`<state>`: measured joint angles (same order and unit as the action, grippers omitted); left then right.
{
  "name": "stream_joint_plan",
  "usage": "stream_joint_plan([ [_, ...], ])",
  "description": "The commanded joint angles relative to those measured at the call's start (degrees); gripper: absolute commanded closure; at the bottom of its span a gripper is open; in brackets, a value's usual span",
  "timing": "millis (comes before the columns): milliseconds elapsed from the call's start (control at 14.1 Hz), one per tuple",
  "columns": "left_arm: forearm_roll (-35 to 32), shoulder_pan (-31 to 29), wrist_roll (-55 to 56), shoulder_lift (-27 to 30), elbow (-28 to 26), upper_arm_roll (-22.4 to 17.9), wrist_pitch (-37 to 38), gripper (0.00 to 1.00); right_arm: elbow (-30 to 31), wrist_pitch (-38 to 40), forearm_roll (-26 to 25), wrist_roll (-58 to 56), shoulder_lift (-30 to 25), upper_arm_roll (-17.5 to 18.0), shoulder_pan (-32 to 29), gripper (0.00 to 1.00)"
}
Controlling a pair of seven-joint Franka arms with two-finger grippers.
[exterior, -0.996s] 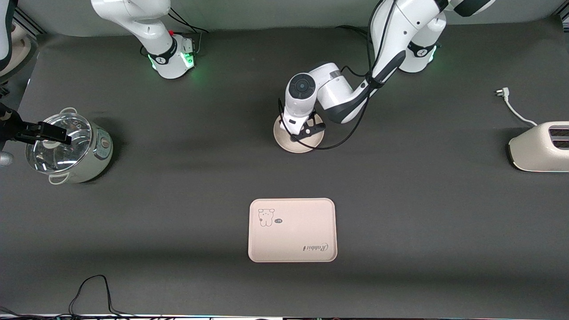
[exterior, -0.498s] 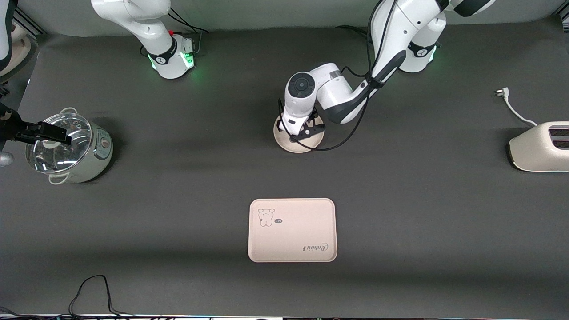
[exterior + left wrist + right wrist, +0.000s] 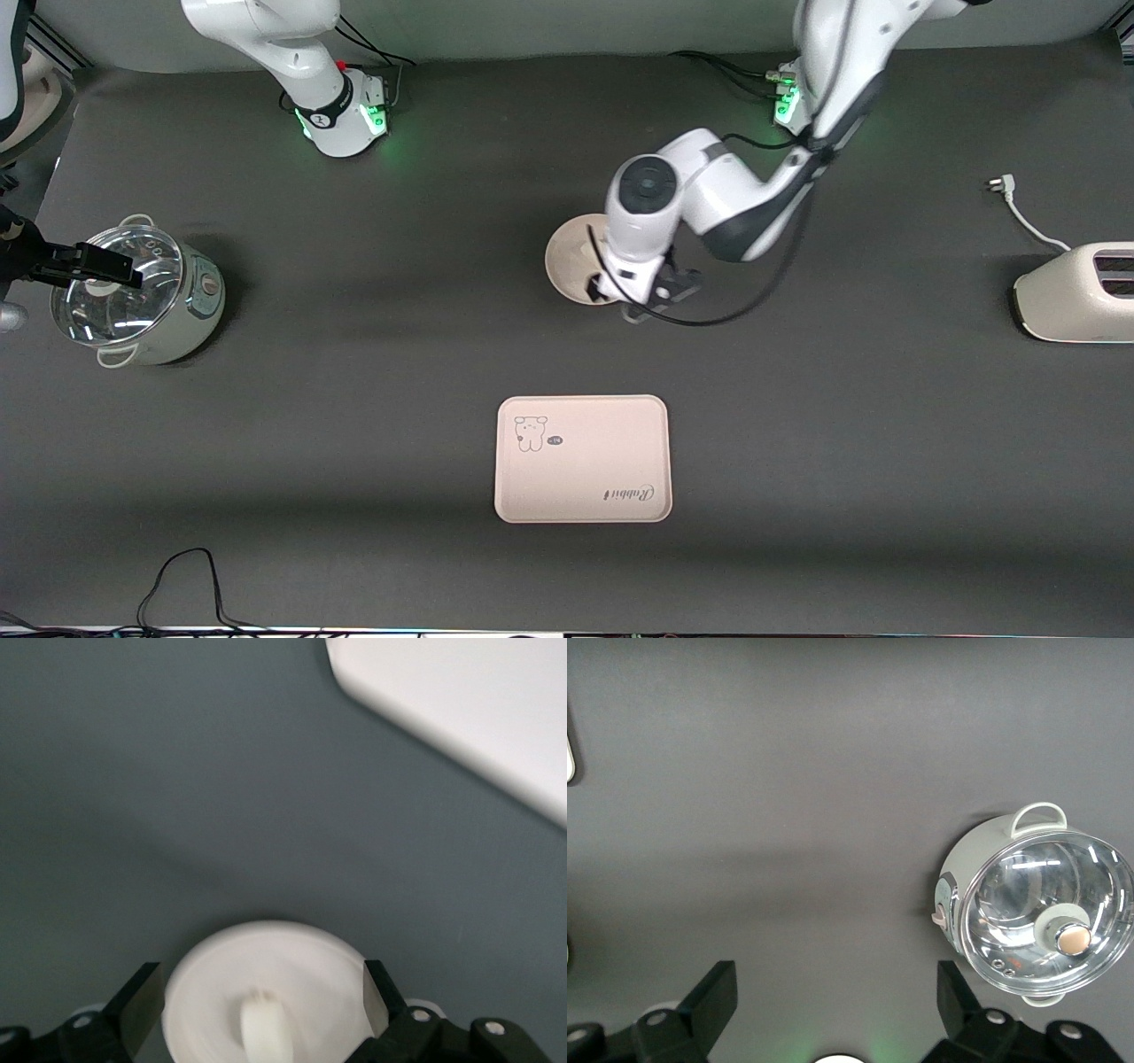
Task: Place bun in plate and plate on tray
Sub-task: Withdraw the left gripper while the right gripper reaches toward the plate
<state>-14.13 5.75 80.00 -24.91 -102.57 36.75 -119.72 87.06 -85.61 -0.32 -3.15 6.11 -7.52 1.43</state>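
Observation:
The round cream plate [image 3: 567, 257] lies mid-table, partly hidden by the left arm. In the left wrist view the plate [image 3: 301, 961] holds the small white bun [image 3: 266, 1032]. My left gripper [image 3: 640, 297] is open and empty, up over the plate's edge toward the left arm's end; the wrist view shows the left gripper [image 3: 260, 979] with the plate below between its fingers. The cream-pink tray [image 3: 582, 458] lies nearer the front camera, and its corner shows in the wrist view [image 3: 461, 709]. My right gripper [image 3: 93, 264] waits open and empty, high up near the pot; it also shows in its own wrist view [image 3: 834, 979].
A pot with a glass lid [image 3: 133, 297] stands at the right arm's end, also in the right wrist view [image 3: 1036, 904]. A white toaster [image 3: 1076, 292] with its cord and plug [image 3: 1019, 213] sits at the left arm's end. A black cable [image 3: 177, 576] lies at the front edge.
My left gripper has moved off the plate's middle, toward the left arm's end and the front camera, uncovering more of the plate. The right arm has not moved.

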Motion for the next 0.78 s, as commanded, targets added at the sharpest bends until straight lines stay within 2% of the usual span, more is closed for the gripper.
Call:
stream_joint_plan([
  [0, 1.5, -8.9, -8.4, 2.9, 7.0, 1.0, 10.6, 0.00, 1.3, -0.6, -0.5, 1.3, -1.4, 0.5, -0.2, 0.00],
  [213, 6.0, -17.2, -24.2, 3.0, 16.2, 1.0, 24.6, 0.00, 3.7, -0.7, -0.3, 2.7, -3.7, 0.6, 3.6, 0.00],
  [498, 9.0, -30.3, -45.9, 8.6, 17.1, 0.8, 33.4, 0.00, 7.2, -0.8, -0.2, 14.9, -8.7, 0.7, 15.7, 0.00],
  [569, 9.2, -34.0, -51.1, 9.8, 17.1, 1.0, 35.1, 0.00, 7.2, -0.7, -0.2, 18.2, -9.0, 0.7, 19.6, 0.00],
  [712, 8.7, -37.8, -57.5, 13.9, 16.8, -0.3, 35.7, 0.00, 7.2, -0.6, 0.1, 24.0, -9.0, 0.7, 27.1, 0.00],
])
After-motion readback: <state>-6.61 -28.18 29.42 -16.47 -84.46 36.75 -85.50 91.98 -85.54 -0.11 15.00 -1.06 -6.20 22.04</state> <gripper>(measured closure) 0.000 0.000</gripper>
